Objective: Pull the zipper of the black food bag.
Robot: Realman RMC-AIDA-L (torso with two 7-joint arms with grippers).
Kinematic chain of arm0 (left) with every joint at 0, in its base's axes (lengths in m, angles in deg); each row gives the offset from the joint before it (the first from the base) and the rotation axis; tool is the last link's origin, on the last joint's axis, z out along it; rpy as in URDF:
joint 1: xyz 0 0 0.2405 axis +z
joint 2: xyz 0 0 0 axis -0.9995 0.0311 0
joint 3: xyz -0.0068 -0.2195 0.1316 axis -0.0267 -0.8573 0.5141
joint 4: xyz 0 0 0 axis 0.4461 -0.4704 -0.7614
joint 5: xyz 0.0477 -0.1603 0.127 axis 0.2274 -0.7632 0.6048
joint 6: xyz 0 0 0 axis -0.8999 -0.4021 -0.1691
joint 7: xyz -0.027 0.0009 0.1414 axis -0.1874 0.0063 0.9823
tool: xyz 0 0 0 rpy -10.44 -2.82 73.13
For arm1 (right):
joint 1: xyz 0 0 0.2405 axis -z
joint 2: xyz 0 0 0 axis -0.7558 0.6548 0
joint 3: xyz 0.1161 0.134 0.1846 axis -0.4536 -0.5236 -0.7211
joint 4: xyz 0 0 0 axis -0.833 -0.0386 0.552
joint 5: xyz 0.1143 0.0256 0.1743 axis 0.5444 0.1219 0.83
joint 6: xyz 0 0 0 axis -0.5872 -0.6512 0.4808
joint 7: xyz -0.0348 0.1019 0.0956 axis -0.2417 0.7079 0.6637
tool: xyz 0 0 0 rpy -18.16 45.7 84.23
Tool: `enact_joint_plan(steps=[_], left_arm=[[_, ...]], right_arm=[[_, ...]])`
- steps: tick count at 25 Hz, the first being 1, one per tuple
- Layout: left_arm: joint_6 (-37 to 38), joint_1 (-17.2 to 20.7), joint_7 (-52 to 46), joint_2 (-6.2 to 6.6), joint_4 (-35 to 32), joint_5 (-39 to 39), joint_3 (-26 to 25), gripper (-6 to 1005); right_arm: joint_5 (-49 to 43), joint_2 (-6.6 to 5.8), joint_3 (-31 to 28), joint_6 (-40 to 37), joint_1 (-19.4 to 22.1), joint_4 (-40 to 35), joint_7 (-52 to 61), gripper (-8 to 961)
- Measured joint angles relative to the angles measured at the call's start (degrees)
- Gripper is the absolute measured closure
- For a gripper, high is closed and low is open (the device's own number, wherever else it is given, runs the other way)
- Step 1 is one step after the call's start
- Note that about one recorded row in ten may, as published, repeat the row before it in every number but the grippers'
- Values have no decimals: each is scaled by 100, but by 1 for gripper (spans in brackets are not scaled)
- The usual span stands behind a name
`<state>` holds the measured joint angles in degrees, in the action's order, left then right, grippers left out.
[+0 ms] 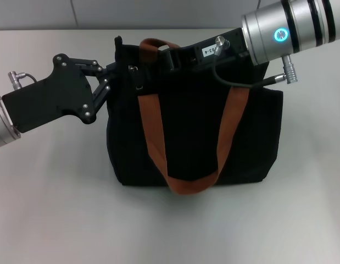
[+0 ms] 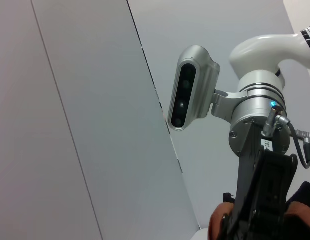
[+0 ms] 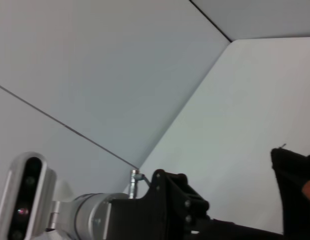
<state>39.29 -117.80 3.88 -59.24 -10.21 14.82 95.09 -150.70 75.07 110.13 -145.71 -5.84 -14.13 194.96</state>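
The black food bag [image 1: 191,132] lies on the white table with its zip edge at the far side and its orange-brown strap handles [image 1: 153,126] draped over it. A small metal tab [image 1: 138,78], seemingly the zipper pull, hangs near the bag's top left corner. My left gripper [image 1: 116,71] reaches in from the left and is closed on that corner's fabric. My right gripper [image 1: 167,55] comes in from the upper right along the top edge, ending at the tab, its fingers closed. The bag's corner also shows in the right wrist view [image 3: 295,185].
The white table [image 1: 49,192] spreads out around the bag, with a grey wall behind it. The right arm's cable [image 1: 241,82] loops over the bag's top. The left wrist view shows the right arm's wrist and camera [image 2: 187,90].
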Motion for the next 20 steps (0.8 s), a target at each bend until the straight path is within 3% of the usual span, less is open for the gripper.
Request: enact_joint_plan(steps=[20], left_arm=[[-19, 67, -5, 10, -76, -14, -87, 905]], right_arm=[[-813, 18, 314, 50, 23, -1003, 901, 955]])
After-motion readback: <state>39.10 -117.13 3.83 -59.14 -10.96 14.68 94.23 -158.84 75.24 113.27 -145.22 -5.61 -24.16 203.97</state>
